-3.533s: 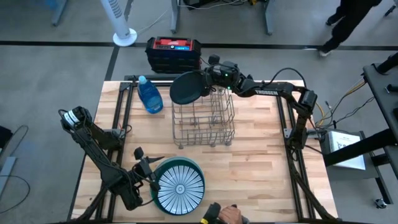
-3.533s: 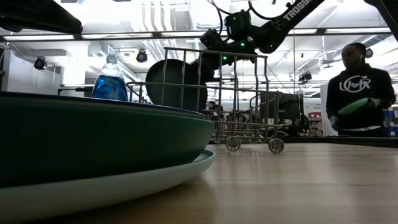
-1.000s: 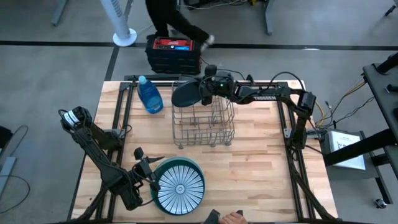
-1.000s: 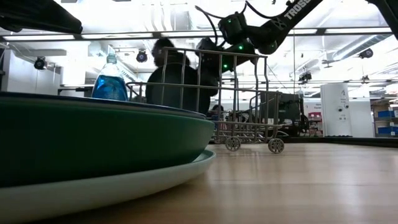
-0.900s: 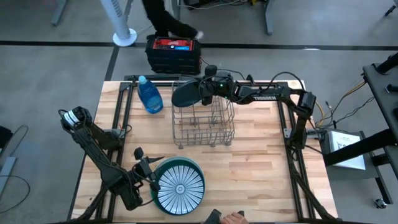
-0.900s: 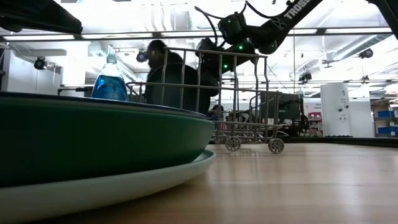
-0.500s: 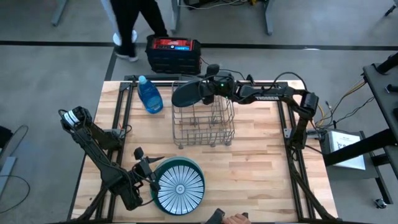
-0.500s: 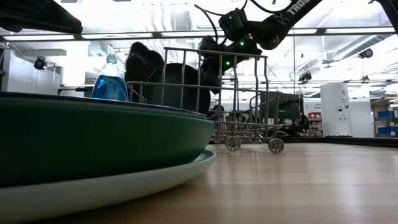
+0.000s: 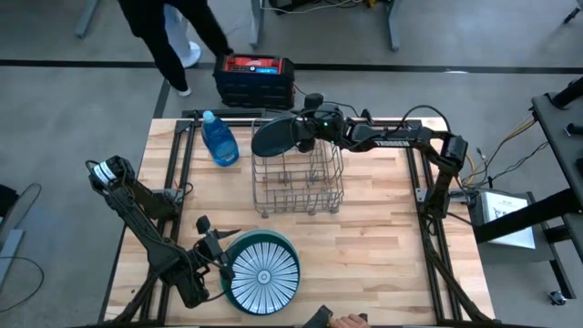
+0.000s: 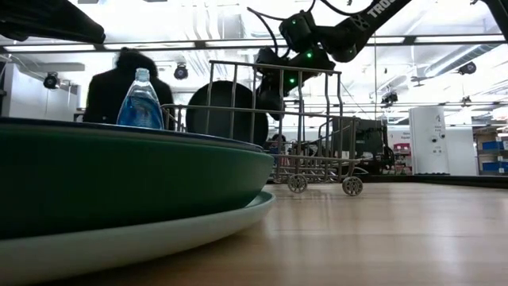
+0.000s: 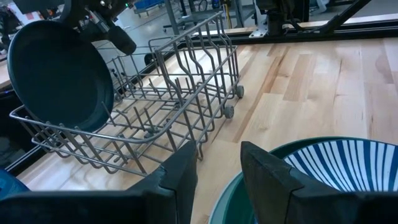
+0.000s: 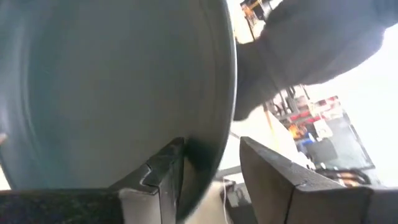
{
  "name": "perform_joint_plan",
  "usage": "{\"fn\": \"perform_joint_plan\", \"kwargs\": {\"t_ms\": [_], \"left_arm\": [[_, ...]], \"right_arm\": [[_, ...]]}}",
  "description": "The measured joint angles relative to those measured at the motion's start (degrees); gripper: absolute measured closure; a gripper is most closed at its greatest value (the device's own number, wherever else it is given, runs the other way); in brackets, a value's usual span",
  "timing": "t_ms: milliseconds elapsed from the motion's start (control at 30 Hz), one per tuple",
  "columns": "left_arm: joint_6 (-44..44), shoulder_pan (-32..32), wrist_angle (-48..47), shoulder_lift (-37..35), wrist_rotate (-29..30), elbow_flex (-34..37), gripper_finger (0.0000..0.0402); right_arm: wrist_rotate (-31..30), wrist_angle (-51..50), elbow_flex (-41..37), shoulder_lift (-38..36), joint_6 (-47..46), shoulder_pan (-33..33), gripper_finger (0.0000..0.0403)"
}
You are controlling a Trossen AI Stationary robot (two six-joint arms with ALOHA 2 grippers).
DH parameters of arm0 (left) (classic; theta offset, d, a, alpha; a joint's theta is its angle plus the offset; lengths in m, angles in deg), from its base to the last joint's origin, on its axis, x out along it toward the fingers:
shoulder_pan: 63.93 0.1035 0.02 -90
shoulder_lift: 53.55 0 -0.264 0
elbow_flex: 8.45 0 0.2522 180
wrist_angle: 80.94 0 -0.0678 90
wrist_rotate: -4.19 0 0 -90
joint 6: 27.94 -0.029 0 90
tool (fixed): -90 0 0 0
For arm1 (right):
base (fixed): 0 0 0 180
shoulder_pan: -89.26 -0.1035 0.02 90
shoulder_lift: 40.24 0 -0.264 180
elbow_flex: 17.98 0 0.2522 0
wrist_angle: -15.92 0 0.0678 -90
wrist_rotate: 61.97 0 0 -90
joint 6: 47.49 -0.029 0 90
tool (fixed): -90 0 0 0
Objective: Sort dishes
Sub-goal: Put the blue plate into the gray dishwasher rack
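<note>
The table (image 9: 383,237) fills the middle of the high view, and on it the job looks barely begun. The rack (image 9: 298,182) stands just above centre, and its slots are bare except at the upper left end.

The remaining work is at the bottom of the frame, left of centre, where a stack of dishes waits. The low view shows a green plate (image 10: 119,191) resting on a paler one (image 10: 198,230). From above, the striped plate (image 9: 264,271) lies face up on top of them. None of these has gone to the rack yet. I judge each one needs its own pick and carry.

The teal plate (image 9: 273,137) is the one in hand. It stands on edge at the rack's upper left end, reaching down among the wires in the low view. I cannot see whether it is seated between the tines.

The right gripper (image 9: 303,134) is at that plate's right edge. In its wrist view its jaws stand apart astride the rim. One finger (image 12: 163,177) is against the plate, and there is a gap before the other. I read this as a loose straddle, not a firm pinch.

The left gripper (image 11: 219,165) waits just left of the stack, with its jaws parted and nothing between them.

A bottle (image 9: 219,138) stands left of the rack, and a person (image 9: 164,27) walks past at the upper left, off the table.
</note>
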Motion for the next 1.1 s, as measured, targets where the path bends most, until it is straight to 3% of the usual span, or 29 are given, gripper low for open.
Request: {"fn": "perform_joint_plan", "kwargs": {"t_ms": [367, 500, 867, 1100], "left_arm": [[0.0, 0.0, 0.0, 0.0, 0.0, 0.0, 0.0286], [0.0, 0.0, 0.0, 0.0, 0.0, 0.0, 0.0286], [0.0, 0.0, 0.0, 0.0, 0.0, 0.0, 0.0286], [0.0, 0.0, -0.1, 0.0, 0.0, 0.0, 0.0286]], "right_arm": [[-1.5, -2.0, 0.1, -0.3, -0.9, 0.0, 0.0226], [-2.6, -3.9, 1.6, -0.3, -0.3, 0.0, 0.0256], [-5.2, -9.9, 5.0, -0.4, 4.6, -0.2, 0.0388], [-6.5, -16.0, 8.1, -0.4, 2.4, -0.3, 0.0384]]}}
